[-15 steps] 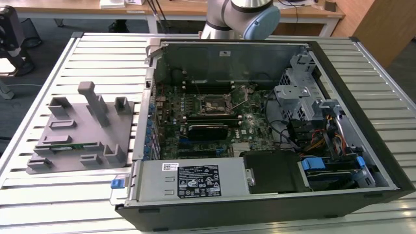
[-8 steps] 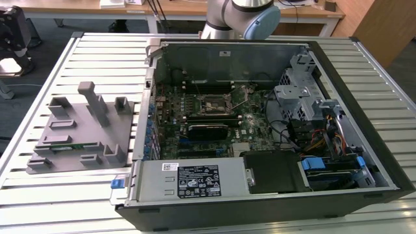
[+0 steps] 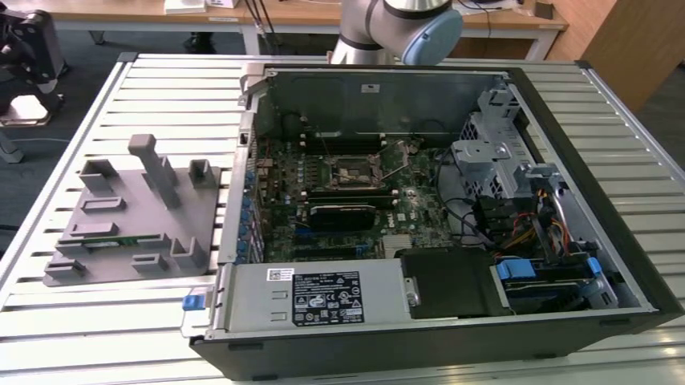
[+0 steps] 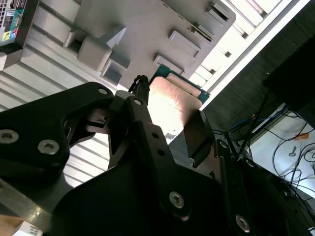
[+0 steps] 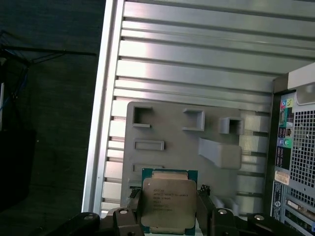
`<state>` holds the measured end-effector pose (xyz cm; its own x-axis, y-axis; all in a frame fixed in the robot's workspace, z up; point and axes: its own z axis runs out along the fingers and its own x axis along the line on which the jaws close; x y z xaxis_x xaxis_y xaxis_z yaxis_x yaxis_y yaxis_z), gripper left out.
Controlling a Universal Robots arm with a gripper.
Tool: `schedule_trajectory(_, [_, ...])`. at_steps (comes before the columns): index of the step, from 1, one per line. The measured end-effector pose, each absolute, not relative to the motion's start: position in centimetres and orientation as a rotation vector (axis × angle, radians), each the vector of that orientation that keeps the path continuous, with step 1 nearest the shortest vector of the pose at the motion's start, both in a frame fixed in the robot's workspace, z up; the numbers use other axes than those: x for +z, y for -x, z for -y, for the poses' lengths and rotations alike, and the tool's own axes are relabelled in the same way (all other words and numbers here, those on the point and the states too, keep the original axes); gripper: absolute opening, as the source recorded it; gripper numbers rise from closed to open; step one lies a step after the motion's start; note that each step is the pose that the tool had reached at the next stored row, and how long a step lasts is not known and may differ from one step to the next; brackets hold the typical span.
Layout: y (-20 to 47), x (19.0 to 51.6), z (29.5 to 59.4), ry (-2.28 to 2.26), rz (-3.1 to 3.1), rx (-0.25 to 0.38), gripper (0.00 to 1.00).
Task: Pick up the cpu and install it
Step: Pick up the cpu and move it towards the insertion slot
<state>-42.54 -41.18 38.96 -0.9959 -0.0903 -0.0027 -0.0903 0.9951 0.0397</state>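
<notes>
The cpu point(image 5: 166, 200) is a flat square chip with a silver-grey top and a green rim. It sits between the two black fingers of my gripper point(image 5: 168, 209), which is shut on its opposite edges. The cpu point(image 4: 172, 105) and the gripper point(image 4: 170, 118) hang well above the grey moulded tray point(image 5: 167, 130), which lies on the slatted table. The motherboard socket point(image 3: 357, 172) lies inside the open computer case point(image 3: 428, 200) with its metal frame raised. The arm point(image 3: 402, 24) shows at the far edge of the exterior view.
The grey tray point(image 3: 128, 208) with its raised pegs and pockets lies on the exterior view's left, beside the case. A green memory stick point(image 3: 107, 238) rests in it. The case's walls, drive cage point(image 3: 492, 152) and cables point(image 3: 524, 224) crowd the socket's surroundings. Table edge point(image 5: 101, 113) borders dark floor.
</notes>
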Motion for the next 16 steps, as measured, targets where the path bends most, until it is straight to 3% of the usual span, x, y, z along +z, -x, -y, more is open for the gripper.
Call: schedule_trajectory(16, [42.4,40.4,41.2,0.142,-3.137,0.062,0.53])
